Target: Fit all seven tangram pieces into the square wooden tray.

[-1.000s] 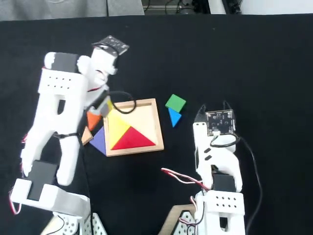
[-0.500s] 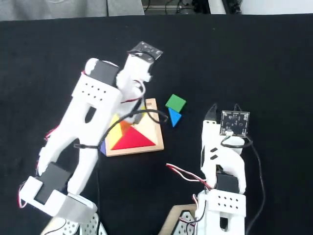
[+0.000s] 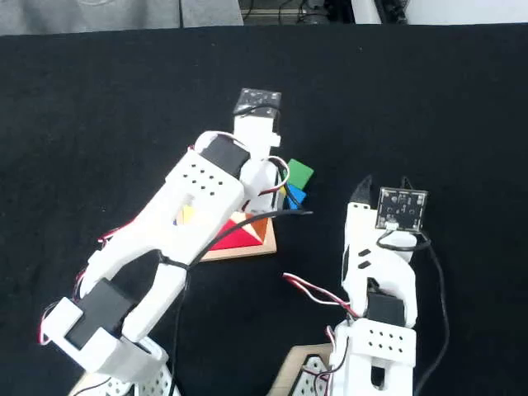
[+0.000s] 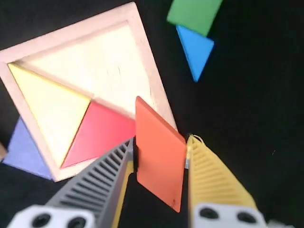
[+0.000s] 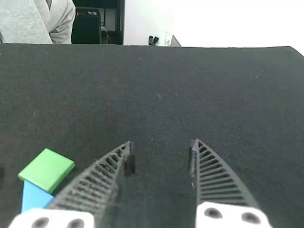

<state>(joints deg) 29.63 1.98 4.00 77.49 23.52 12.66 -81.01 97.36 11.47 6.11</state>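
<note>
Wooden tray (image 4: pixel 152 71) holds a yellow triangle (image 4: pixel 52 104) and red triangle (image 4: pixel 102 135); from above, my left arm hides most of it. Left gripper (image 4: pixel 160 140) is clamped on an orange piece (image 4: pixel 159 166) (shape unclear, tilted) over the tray's rim. Right gripper (image 5: pixel 161 145) has its fingers apart, near the green square (image 5: pixel 46 169) and the blue triangle (image 5: pixel 33 197).

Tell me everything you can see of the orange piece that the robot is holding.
The orange piece is a flat, four-sided slab, smooth and painted-looking, with thin edges. The left hand pinches it between two ribbed fingers, lifted and tilted. It hangs over the rim of the wooden tray, next to the red triangle. I cannot tell whether it touches the tray.
</note>
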